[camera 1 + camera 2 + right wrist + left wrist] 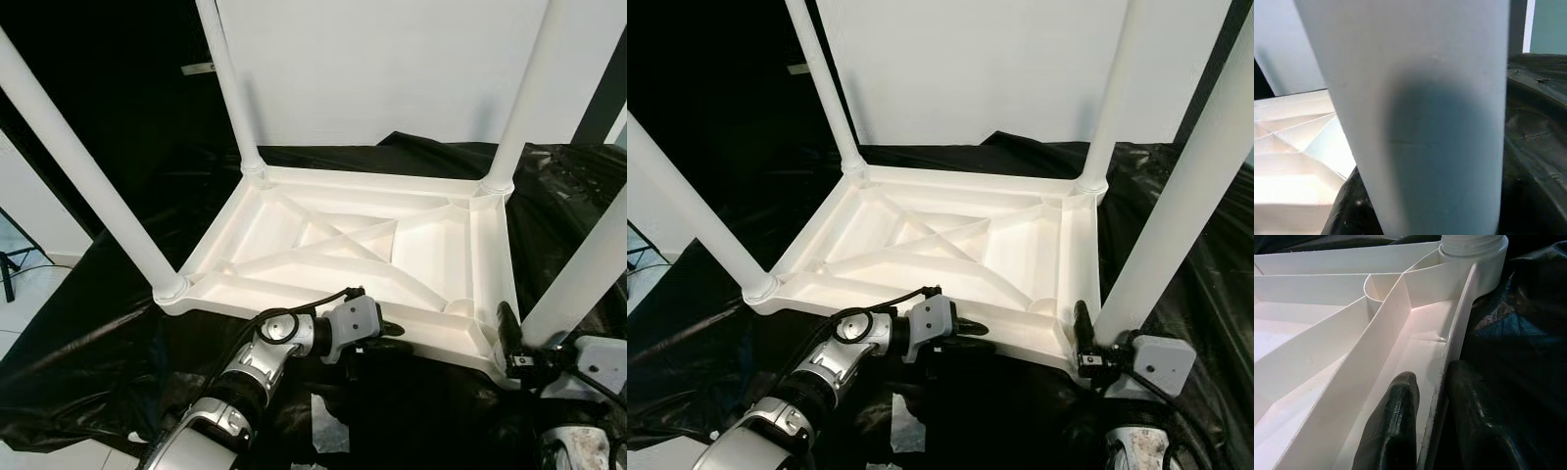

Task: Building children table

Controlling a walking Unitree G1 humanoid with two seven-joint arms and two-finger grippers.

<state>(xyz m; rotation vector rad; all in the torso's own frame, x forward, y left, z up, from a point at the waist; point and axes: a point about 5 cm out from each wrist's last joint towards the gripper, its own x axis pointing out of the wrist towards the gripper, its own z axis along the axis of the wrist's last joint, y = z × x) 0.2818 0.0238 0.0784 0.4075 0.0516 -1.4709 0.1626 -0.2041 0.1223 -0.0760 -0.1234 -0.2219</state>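
The white plastic table top (pixel 343 240) lies upside down, ribs up, on black sheeting. Legs stand in its near-left (pixel 78 166), far-left (pixel 230 88) and far-right (pixel 524 98) corners. My left gripper (pixel 387 333) is shut on the top's near rim (pixel 1449 362), one finger (pixel 1396 416) inside the rim and the other outside. At the near-right corner my right gripper (pixel 534 338) is shut on the fourth leg (pixel 588 264), which stands upright there. That leg (pixel 1425 98) shows close up in the right wrist view, hiding most of the fingers.
Black plastic sheeting (pixel 118 333) covers the floor around the table top. A white wall (pixel 392 59) stands close behind. Light floor tiles and a dark stand (pixel 15 259) lie at the left. A white scrap (pixel 328 431) lies on the sheeting near me.
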